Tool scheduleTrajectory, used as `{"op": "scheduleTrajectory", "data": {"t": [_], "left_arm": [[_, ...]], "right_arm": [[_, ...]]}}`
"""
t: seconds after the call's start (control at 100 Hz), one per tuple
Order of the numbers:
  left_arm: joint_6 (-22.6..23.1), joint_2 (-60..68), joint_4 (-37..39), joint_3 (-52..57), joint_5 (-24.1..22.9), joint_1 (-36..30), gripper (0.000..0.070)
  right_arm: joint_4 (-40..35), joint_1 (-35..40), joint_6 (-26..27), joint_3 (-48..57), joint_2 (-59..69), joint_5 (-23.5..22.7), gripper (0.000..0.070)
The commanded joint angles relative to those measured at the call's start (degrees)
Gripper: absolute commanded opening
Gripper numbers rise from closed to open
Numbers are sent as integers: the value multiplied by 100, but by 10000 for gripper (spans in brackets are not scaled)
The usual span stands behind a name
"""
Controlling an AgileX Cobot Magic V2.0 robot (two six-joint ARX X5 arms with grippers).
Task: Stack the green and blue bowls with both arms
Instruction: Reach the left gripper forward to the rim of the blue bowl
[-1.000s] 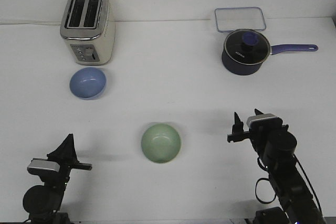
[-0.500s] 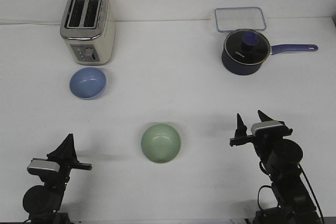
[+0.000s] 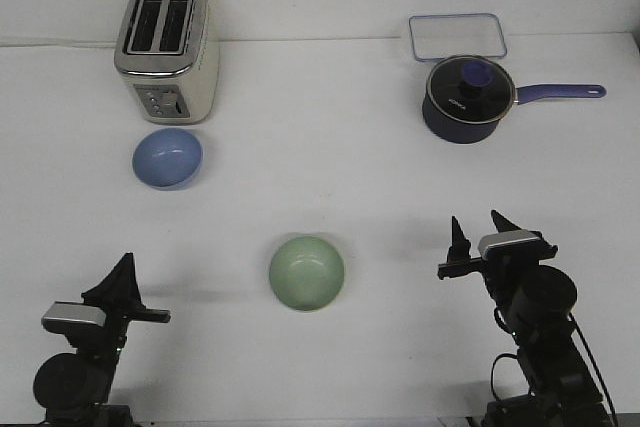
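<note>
White bench (image 3: 320, 117) across whole frame, seen from above and in front.

Green bowl (image 3: 306, 272): lower centre, upright, mouth up, nothing inside. Alone on bench, touching nothing.

Blue bowl (image 3: 167, 157): left of centre, upper half, upright, nothing inside. Just below toaster (image 3: 166, 50), narrow gap between them. Well apart from green bowl, up and to the left of it. Bowls not stacked.

Left pincer (image 3: 125, 282): lower left corner, tips pointing up the frame. Only one dark pointed shape visible, fingers together: closed. Nothing visibly held. Grey block just below tips, round black joint under that. Well left of green bowl, well below blue bowl.

Right pincer (image 3: 478, 232): lower right, tips pointing up the frame. Two separate points with clear gap between: open, holding nothing. Grey block beside right finger, black arm and cables running down to bottom edge. To the right of green bowl at about the same height, clear bench between.

Other items, upper part of frame: silver and cream toaster with two slots, upper left. Dark navy pan (image 3: 467, 99) with glass lid and purple handle pointing right, upper right. Clear rectangular box (image 3: 456, 35) just behind pan, at back edge.
</note>
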Motion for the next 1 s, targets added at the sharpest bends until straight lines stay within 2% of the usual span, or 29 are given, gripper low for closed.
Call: {"op": "scheduleTrajectory", "data": {"t": [0.0,0.22,0.49,0.63,0.86,0.9,0.99], "left_arm": [[-186,177,-20,555,-160,2,12],[-391,1779,-1513,2662,-240,2,12],[-229,4175,-3541,4990,-238,2,12],[-192,5001,-3851,5442,-236,2,12],[-214,5591,-4009,5475,-181,2,18],[-232,5637,-4041,5475,-184,2,38],[-280,5685,-4135,5475,-184,2,187]], "right_arm": [[55,20,-52,28,7,-2,469],[55,20,-55,28,7,-2,469],[57,20,-52,28,7,-2,469],[57,20,-55,28,7,-2,469],[57,20,-55,28,7,-2,469],[57,20,-55,28,7,-2,469],[59,20,-55,28,7,0,469]]}}
